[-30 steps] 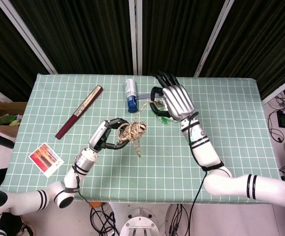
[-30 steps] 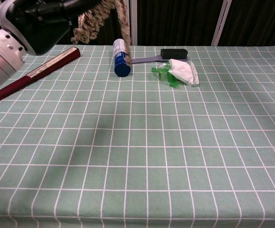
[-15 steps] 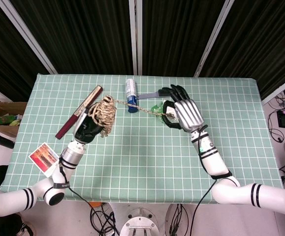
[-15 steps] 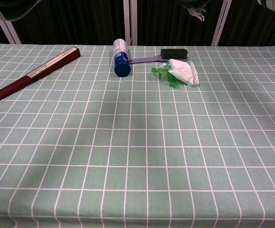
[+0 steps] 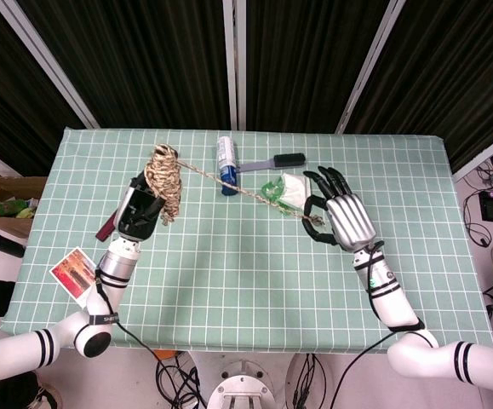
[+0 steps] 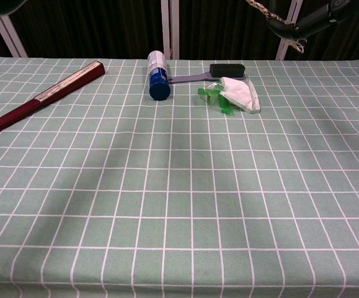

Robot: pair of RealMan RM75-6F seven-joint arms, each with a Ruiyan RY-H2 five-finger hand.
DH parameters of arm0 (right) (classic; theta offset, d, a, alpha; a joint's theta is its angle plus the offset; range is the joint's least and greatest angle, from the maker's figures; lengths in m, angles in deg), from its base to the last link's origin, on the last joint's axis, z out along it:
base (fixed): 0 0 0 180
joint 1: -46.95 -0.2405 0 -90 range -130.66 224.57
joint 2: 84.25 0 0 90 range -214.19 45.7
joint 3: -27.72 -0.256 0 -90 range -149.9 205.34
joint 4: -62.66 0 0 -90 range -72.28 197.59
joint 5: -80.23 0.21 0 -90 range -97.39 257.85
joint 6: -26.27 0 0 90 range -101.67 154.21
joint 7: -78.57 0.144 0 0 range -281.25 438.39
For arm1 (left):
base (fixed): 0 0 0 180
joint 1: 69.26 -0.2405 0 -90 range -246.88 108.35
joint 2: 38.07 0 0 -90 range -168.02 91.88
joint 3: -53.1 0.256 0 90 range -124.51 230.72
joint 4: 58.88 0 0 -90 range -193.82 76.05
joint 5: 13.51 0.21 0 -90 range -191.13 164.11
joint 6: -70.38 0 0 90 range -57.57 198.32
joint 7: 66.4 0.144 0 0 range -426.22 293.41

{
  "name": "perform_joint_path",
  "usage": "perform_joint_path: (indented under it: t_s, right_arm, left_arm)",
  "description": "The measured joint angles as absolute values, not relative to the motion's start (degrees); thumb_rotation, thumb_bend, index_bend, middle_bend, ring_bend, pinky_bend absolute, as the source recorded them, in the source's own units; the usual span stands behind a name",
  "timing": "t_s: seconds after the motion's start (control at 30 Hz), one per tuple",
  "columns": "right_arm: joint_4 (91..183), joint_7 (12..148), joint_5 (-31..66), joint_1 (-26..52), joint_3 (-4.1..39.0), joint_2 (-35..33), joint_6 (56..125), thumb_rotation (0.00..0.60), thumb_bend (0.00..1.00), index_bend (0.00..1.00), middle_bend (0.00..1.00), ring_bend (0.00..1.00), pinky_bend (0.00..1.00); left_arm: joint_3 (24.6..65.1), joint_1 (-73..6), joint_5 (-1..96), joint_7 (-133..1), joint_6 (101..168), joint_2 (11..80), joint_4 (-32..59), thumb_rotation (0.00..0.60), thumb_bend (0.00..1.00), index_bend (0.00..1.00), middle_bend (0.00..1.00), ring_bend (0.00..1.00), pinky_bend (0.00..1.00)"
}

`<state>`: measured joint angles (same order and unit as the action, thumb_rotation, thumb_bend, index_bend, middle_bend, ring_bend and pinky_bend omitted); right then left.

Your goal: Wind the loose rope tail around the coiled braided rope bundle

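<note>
My left hand (image 5: 140, 215) holds the coiled braided rope bundle (image 5: 165, 181) up in the air over the left part of the table. The loose rope tail (image 5: 246, 191) runs taut from the bundle to my right hand (image 5: 344, 217), which pinches its frayed end between thumb and a finger while the other fingers are spread. In the chest view only the right hand's fingers (image 6: 309, 23), a short piece of the rope tail (image 6: 258, 7) and a bit of the left hand show at the top edge. The left hand is mostly out of that view.
On the green checked tablecloth (image 5: 246, 281) lie a dark red folded fan (image 6: 39, 96), a blue and white canister (image 6: 158, 76), a black brush (image 6: 219, 71), and a white and green packet (image 6: 236, 94). A picture card (image 5: 79, 274) sits near the front left corner.
Both hands have moved apart. The left hand has carried the bundle further left and up, the right hand has moved right and toward me, and the tail between them is stretched longer.
</note>
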<state>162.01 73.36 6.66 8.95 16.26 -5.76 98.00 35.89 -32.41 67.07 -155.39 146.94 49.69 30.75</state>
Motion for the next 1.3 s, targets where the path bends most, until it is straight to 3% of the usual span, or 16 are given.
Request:
perform_joint_path:
  t_s: [0.43, 0.77, 1.0, 1.17, 1.3]
  right_arm:
    - [161.92, 72.15, -3.02, 13.53, 20.96, -6.42, 102.23, 0.6, 0.52, 1.0, 0.14, 0.0, 0.0]
    - [168.24, 59.85, -10.2, 12.63, 20.8, -9.83, 102.25, 0.6, 0.52, 1.0, 0.12, 0.0, 0.0]
    - [177.76, 49.32, -12.37, 8.04, 16.78, -13.01, 96.66, 0.6, 0.52, 1.0, 0.12, 0.0, 0.0]
    - [181.65, 45.7, -8.39, 3.99, 12.04, -13.99, 91.92, 0.6, 0.51, 1.0, 0.12, 0.0, 0.0]
    - [183.46, 43.69, 0.03, -0.24, 7.83, -14.21, 88.16, 0.6, 0.51, 1.0, 0.12, 0.0, 0.0]
  left_arm:
    - [33.07, -32.84, 57.88, -138.08, 143.02, 51.31, 30.24, 0.6, 0.49, 0.75, 0.74, 0.64, 0.73]
    - [33.08, -32.09, 54.01, -105.26, 145.35, 53.74, 31.38, 0.6, 0.49, 0.75, 0.74, 0.65, 0.74]
    - [33.38, -31.45, 53.84, -87.47, 148.65, 56.82, 32.44, 0.6, 0.49, 0.75, 0.74, 0.65, 0.74]
    - [34.3, -31.15, 55.53, -87.19, 146.61, 57.23, 32.91, 0.6, 0.49, 0.75, 0.74, 0.65, 0.74]
    - [35.68, -30.72, 59.19, -89.83, 144.29, 56.9, 32.66, 0.6, 0.49, 0.75, 0.74, 0.65, 0.74]
